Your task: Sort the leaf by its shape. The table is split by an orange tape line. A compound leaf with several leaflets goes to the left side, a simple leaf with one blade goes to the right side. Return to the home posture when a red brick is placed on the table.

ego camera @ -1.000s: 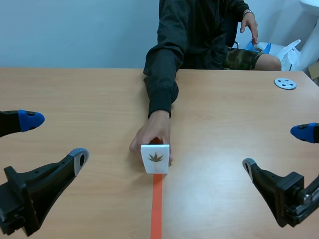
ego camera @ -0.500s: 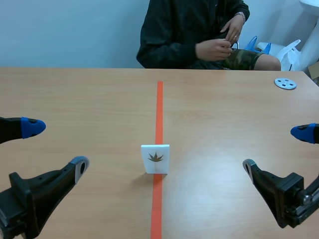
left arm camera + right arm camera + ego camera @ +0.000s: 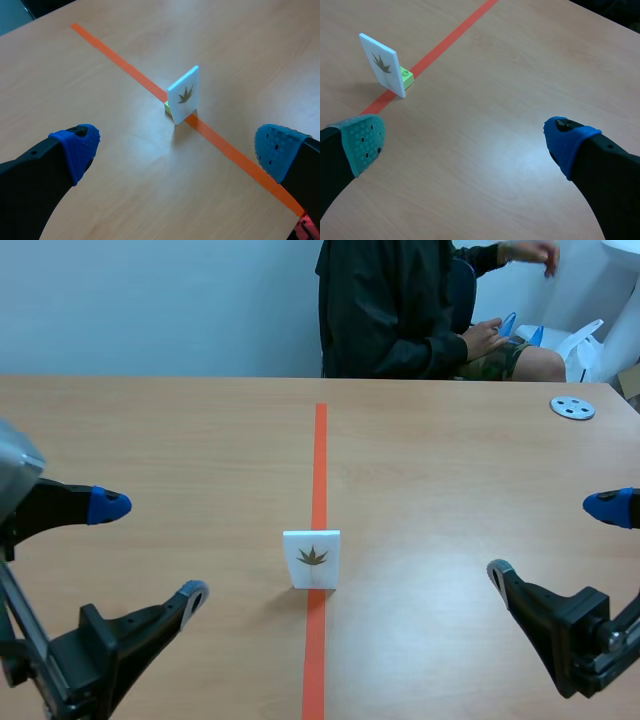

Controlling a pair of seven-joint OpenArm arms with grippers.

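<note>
Tipping hazard: upright leaf card point(image 3: 311, 559), propped by green brick point(image 3: 406, 76), may topple if nudged off-centre; left gripper point(image 3: 176, 149) and right gripper point(image 3: 465, 140) both spread, empty.

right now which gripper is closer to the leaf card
Left. The left gripper is open, to the left of the leaf card, with the card ahead of its fingers. The right gripper is open too, but farther out on the card's right.
</note>
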